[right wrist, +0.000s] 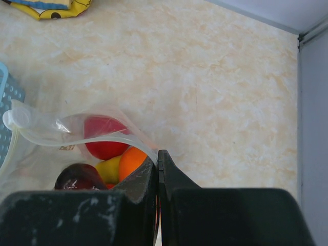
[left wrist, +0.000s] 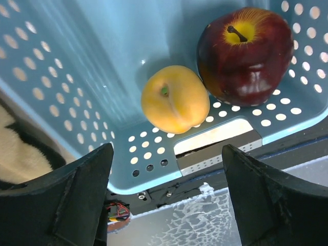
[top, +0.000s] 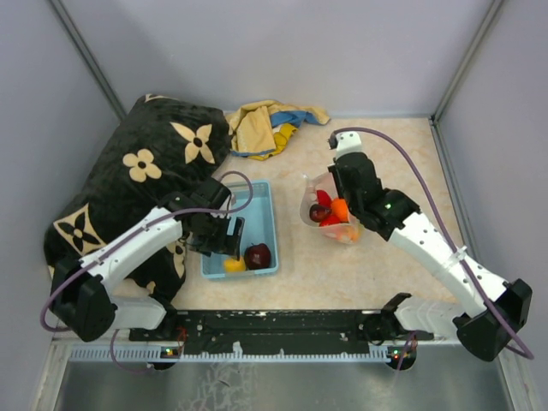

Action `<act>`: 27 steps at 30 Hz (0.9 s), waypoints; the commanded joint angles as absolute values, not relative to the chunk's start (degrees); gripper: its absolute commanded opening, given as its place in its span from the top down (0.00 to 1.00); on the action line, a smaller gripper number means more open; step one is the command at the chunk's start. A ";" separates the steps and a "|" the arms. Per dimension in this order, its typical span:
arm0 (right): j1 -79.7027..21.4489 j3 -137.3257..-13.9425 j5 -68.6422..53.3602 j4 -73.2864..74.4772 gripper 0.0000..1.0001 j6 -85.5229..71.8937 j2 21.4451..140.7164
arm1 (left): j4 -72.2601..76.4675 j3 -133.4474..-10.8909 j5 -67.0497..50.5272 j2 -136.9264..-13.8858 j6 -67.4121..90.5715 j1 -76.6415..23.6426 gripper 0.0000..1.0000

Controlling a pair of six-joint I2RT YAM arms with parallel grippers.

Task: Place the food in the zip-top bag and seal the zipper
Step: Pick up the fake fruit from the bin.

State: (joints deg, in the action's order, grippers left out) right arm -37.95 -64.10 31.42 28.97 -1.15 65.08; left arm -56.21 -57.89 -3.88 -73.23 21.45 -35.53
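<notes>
The clear zip-top bag (top: 330, 214) stands at mid table with red, orange, yellow and maroon toy fruits inside. My right gripper (right wrist: 158, 156) is shut on the bag's whitish zipper rim (right wrist: 77, 141), holding the mouth open; it also shows in the top view (top: 342, 193). My left gripper (left wrist: 166, 184) is open and empty, hovering over the near end of the blue basket (left wrist: 77, 66). A yellow fruit (left wrist: 174, 98) and a dark maroon apple (left wrist: 245, 54) lie in the basket just beyond its fingers; both also show in the top view, the yellow fruit (top: 234, 265) and the apple (top: 258, 255).
A black cushion with cream flowers (top: 145, 171) lies at the left, against the basket (top: 265, 201). A crumpled yellow and blue cloth (top: 270, 127) lies at the back. Grey walls close in the table on three sides.
</notes>
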 commanded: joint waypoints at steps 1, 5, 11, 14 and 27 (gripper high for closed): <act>-37.62 -63.54 33.45 24.86 0.99 0.50 61.77 | -56.09 -56.33 -9.59 -76.61 23.21 -35.16 0.07; -37.68 -62.96 33.54 24.36 0.99 1.16 60.99 | -54.01 -54.86 -9.15 -78.26 24.11 -35.17 0.08; -37.53 -61.48 33.25 23.38 0.98 2.29 60.53 | -49.75 -52.53 -9.78 -81.21 25.89 -35.07 0.11; -37.49 -61.34 33.23 23.19 0.98 2.63 60.88 | -48.00 -51.47 -9.01 -82.82 26.30 -35.07 0.11; -37.13 -60.21 32.32 22.02 0.99 3.13 60.92 | -42.97 -48.39 -6.82 -86.31 27.38 -34.63 0.19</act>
State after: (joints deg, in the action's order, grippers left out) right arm -37.58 -60.31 31.86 26.02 2.13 62.11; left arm -44.60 -49.52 -8.29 -85.89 26.92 -34.98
